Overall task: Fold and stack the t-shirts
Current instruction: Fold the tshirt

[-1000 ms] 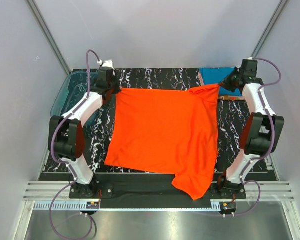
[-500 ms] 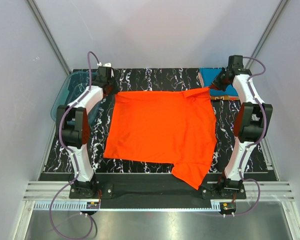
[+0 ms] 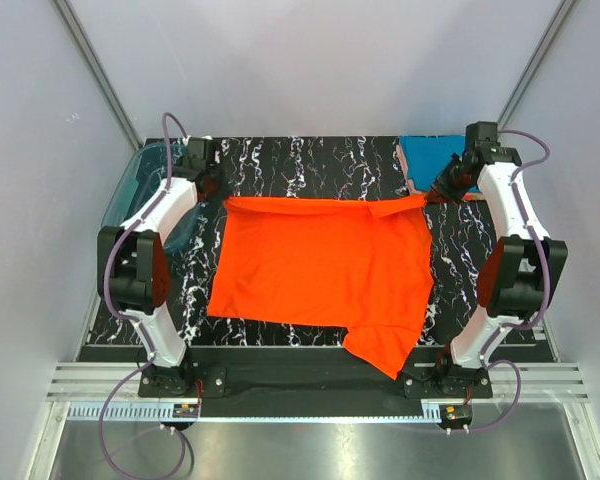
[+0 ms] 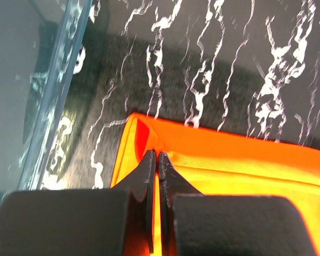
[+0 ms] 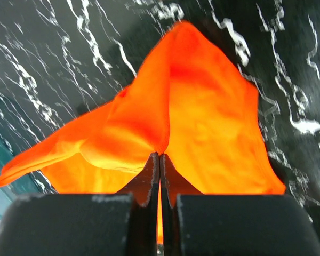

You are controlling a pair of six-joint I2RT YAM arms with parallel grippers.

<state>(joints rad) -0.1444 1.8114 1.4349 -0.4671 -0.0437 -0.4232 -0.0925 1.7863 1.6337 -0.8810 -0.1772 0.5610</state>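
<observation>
A bright orange-red t-shirt [image 3: 320, 265] lies spread across the black marbled table [image 3: 310, 160]. My left gripper [image 3: 223, 198] is shut on its far left corner. In the left wrist view the fingertips [image 4: 157, 154] pinch a fold of the orange cloth [image 4: 240, 165]. My right gripper [image 3: 433, 195] is shut on the far right corner, where the cloth [image 5: 202, 122] bunches and rises over the closed tips [image 5: 160, 154]. The far edge runs taut between both grippers. A teal blue folded t-shirt [image 3: 427, 155] sits at the back right, partly behind the right arm.
A translucent teal plastic tub [image 3: 140, 185] stands at the table's left edge beside the left arm, and its wall [image 4: 48, 96] also shows in the left wrist view. One flap of the shirt [image 3: 385, 350] reaches toward the front edge near the right arm's base.
The shirt's far edge has dropped toward the near side and pulled straighter between the two grippers. The near flap has drawn back from the front edge. Both grips stay shut.
</observation>
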